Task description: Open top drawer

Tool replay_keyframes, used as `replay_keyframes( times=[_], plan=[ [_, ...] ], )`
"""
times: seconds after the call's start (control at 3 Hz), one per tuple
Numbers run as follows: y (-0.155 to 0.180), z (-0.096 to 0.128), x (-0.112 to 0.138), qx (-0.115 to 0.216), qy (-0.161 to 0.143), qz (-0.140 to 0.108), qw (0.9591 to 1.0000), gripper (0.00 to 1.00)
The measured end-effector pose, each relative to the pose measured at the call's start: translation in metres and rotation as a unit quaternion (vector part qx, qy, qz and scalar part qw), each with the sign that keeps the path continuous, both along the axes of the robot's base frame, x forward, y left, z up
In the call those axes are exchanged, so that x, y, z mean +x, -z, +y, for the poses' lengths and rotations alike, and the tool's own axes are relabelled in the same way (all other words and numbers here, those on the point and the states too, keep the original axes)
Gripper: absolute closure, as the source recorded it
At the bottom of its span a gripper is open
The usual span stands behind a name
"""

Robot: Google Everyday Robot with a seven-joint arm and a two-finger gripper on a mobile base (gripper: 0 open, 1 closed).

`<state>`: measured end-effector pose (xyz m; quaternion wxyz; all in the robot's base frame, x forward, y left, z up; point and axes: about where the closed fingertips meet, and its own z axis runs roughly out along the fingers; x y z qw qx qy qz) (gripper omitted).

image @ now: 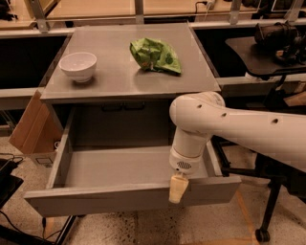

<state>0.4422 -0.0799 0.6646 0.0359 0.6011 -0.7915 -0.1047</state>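
— Grey cabinet top (119,88), camera view: a white bowl (77,65) and a crumpled green bag (155,55) are noted on it. Where is the top drawer (119,198) found?
— Below, drawn well out. At its front edge, right of centre, the gripper (176,187) is set. Jaw state cannot be told.
— Step?
— Pull judged nearly finished. A clean lift away is called for next.

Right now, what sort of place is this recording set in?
Likely a lab or workshop: workbenches behind, a cardboard box beside a grey cabinet. The gripper is at the open top drawer, by its front edge.
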Motion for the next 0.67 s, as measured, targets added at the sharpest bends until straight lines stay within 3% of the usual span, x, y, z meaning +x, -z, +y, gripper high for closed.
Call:
replay_keyframes(
  times=[0.33,0.67],
  plan=[
    [0.0,0.0,-0.001,0.0,0.0,0.0,1.0,0.0],
    [-0.016,0.005,-0.002,-0.015,-0.008,-0.006,0.9998,0.0]
  ],
)
